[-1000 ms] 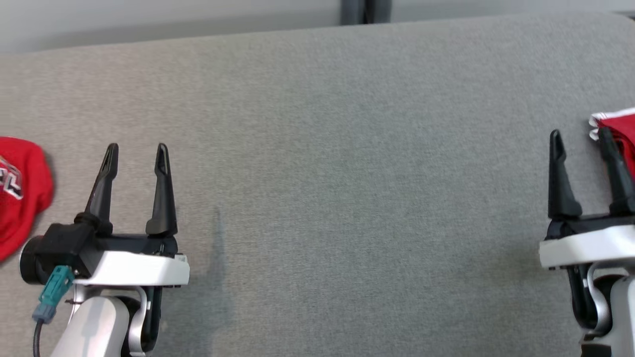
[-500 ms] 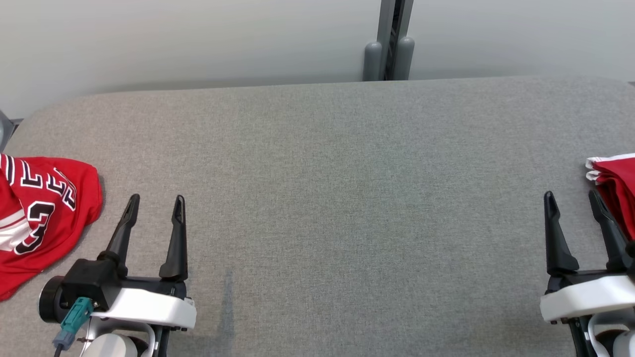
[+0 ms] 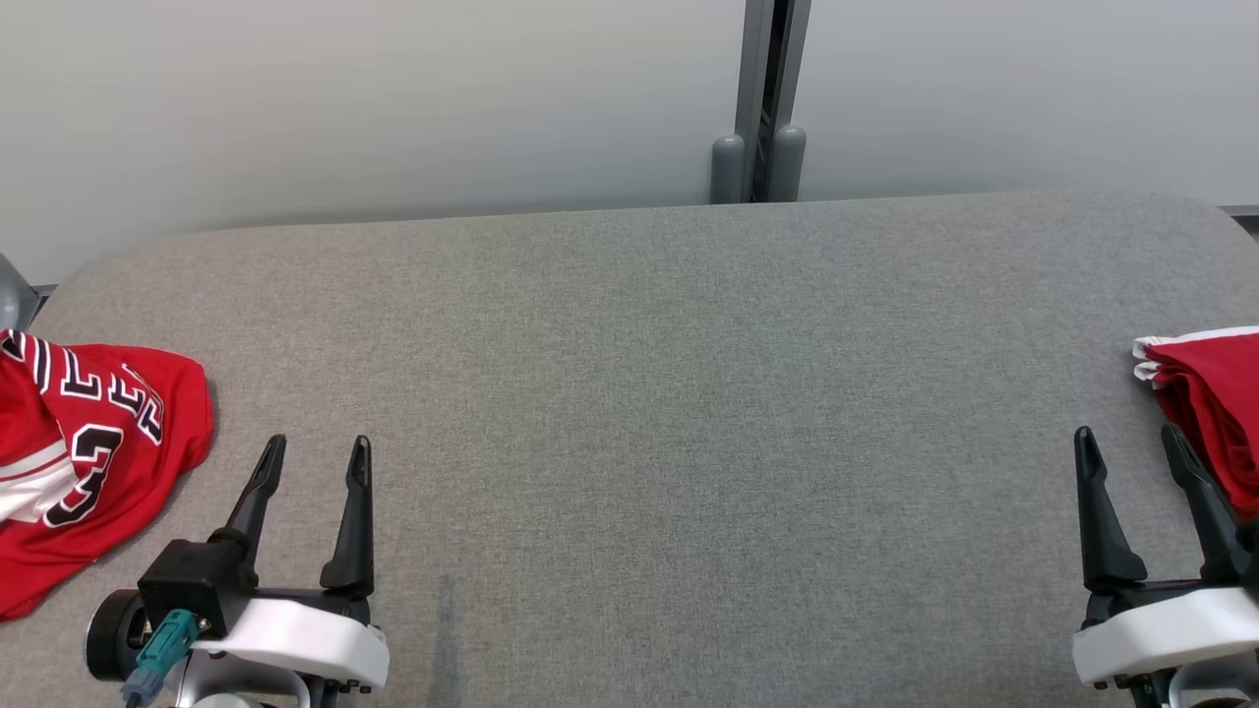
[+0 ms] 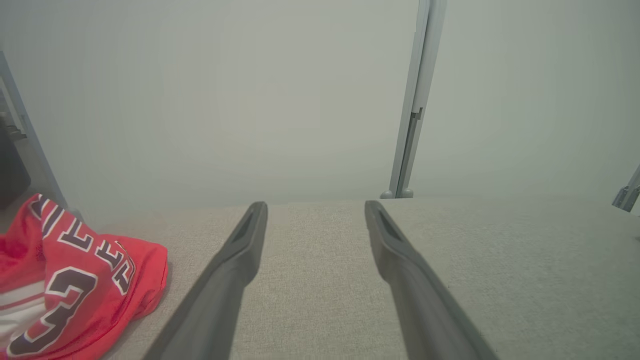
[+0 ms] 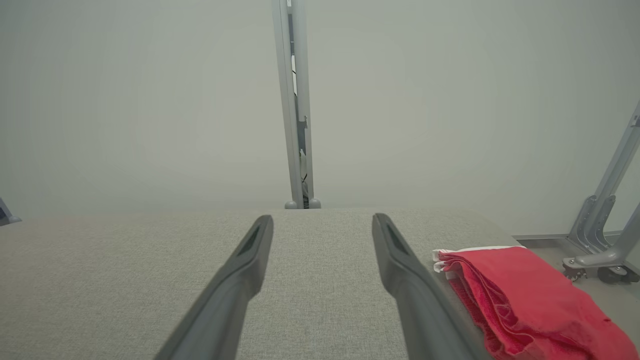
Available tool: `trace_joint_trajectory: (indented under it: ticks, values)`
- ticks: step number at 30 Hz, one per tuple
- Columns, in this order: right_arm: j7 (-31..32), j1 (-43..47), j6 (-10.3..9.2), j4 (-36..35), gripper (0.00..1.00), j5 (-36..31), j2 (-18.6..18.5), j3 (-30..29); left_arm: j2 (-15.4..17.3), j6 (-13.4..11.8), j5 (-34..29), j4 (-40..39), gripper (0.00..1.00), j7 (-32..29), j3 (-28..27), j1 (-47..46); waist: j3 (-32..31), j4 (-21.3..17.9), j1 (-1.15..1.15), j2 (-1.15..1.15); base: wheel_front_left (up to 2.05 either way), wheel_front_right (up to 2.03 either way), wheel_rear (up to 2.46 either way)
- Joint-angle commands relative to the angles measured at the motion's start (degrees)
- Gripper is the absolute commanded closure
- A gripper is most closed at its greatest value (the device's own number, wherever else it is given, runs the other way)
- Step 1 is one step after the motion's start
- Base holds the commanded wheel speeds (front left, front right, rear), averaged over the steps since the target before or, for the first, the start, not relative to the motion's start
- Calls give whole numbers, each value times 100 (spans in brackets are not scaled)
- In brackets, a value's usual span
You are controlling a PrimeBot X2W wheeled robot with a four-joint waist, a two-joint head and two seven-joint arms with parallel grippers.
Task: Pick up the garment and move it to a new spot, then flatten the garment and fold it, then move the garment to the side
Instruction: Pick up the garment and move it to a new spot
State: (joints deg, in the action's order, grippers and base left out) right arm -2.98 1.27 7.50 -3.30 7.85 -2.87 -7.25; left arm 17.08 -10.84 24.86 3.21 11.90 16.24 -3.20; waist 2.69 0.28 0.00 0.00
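Note:
A crumpled red jersey (image 3: 79, 462) with dark letters and a number lies at the table's left edge, also in the left wrist view (image 4: 65, 295). My left gripper (image 3: 315, 452) is open just right of it, apart from the cloth, nothing between its fingers (image 4: 235, 270). A folded red garment (image 3: 1215, 403) with white trim lies at the right edge and appears again in the right wrist view (image 5: 525, 295). My right gripper (image 3: 1126, 438) is open beside that folded piece, its right finger (image 5: 410, 280) close to the fold.
The grey fabric-covered table (image 3: 669, 413) spreads wide between the two garments. A pale wall with a grey vertical post (image 3: 762, 98) stands behind its far edge. A wheeled metal frame (image 5: 605, 235) stands on the floor off the right end.
The head camera has tilted up, so more of the wall came into sight and everything slid down the picture. Both grippers stay open; the garments have not moved.

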Motion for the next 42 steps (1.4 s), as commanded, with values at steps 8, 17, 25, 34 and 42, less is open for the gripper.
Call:
trace_joint_trajectory:
  ticks: [8, 17, 25, 34, 42]
  values:
    - [27, 152, -1, -115, 0, 130, -13, -34, 74, -32, 75, 56, 0, -16, -4, 31, -22, 6, 0, 0, 0, 0, 0]
    - [-24, 188, -1, -123, 0, 202, -13, -67, 104, -38, 108, 51, 0, 10, -7, -8, 2, 18, 0, 0, 0, 0, 0]
    - [-62, 188, -1, -98, 0, 233, -13, -110, 117, -31, 136, 48, 0, 12, 16, -32, -6, 72, 0, 0, 0, 0, 0]
    - [-71, 148, -1, -120, 0, 195, -12, -173, 79, 1, 131, 61, 0, 27, 60, -216, 56, 379, 0, 0, 0, 0, 0]
    - [-39, -17, -1, -295, 0, 97, -12, -53, -44, 22, 158, 121, 0, 122, 75, -428, 247, 1121, 0, 0, 0, 0, 0]
